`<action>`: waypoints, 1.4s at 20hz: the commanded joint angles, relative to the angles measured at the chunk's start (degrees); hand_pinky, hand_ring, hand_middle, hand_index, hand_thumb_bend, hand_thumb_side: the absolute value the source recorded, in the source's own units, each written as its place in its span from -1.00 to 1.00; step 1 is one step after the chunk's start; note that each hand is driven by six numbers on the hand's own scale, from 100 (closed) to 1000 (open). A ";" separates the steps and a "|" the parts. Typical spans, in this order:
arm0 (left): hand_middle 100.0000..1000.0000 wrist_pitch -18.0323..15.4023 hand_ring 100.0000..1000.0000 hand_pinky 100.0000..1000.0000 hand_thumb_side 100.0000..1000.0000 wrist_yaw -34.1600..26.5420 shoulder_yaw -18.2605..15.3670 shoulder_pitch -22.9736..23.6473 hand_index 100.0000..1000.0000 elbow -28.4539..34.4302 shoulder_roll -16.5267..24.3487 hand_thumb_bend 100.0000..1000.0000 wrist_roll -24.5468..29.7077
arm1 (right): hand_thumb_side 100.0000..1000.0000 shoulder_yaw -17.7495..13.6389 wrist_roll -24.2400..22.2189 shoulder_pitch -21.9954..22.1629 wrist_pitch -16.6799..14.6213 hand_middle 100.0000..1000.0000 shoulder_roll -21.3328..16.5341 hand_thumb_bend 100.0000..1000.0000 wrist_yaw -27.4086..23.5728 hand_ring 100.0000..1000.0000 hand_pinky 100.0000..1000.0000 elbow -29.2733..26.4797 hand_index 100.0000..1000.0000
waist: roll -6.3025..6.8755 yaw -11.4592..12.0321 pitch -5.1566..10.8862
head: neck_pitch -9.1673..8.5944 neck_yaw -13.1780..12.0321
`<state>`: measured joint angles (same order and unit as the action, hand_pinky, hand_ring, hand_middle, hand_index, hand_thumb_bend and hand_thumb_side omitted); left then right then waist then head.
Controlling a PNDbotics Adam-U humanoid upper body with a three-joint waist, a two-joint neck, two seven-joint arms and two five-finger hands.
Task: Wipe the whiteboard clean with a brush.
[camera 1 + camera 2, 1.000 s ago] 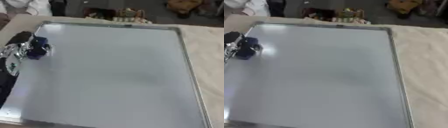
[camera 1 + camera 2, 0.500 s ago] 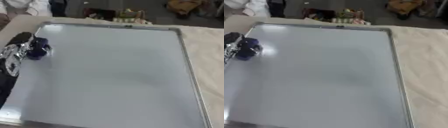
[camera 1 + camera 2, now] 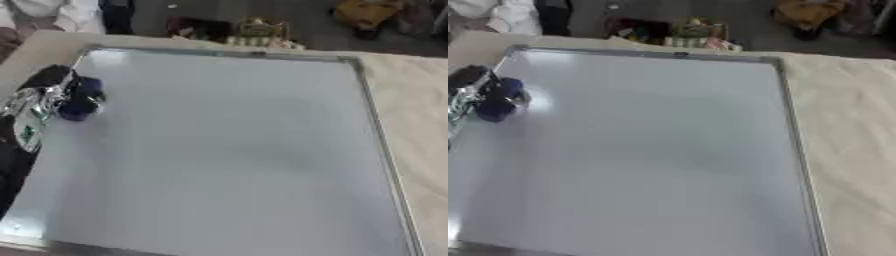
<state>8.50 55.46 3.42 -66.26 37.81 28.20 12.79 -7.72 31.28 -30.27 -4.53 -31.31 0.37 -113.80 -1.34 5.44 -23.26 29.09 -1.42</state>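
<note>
Pale cloth-covered table (image 3: pixel 420 125) under a wide whiteboard (image 3: pixel 236 150) with bare room rightward, left hand (image 3: pixel 39 97) near its left frame curled round a dark blue brush (image 3: pixel 79 97) touching the surface, likely to catch or slip off that edge, right hand unseen, clutter beyond

Dark blue brush (image 3: pixel 79 97) at left edge of clean, metal-framed whiteboard (image 3: pixel 236 150)
</note>
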 commanded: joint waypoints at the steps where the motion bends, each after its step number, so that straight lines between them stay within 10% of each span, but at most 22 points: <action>1: -0.95 -0.74 -0.38 -0.39 -0.42 -0.20 2.30 0.89 -0.85 -0.82 -2.90 -0.89 1.43 | 1.00 -0.51 0.16 -0.52 0.06 0.32 -0.72 -1.00 -0.33 0.68 0.69 -0.79 0.65 | -0.21 -0.26 0.91 | 0.15 -0.06; 28: -0.95 -1.67 -0.39 -0.39 -0.40 -1.03 3.75 1.34 -0.85 0.17 -3.84 -0.91 2.90 | 1.00 -0.52 0.28 -0.76 0.10 0.32 -0.56 -1.00 -0.60 0.68 0.69 -0.79 0.65 | -0.06 -0.49 1.93 | 2.55 0.81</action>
<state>6.11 53.84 6.98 -66.04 39.95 24.93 15.65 -7.72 31.45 -30.30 -4.35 -30.96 0.04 -113.80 -1.18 5.20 -22.07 31.20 -0.80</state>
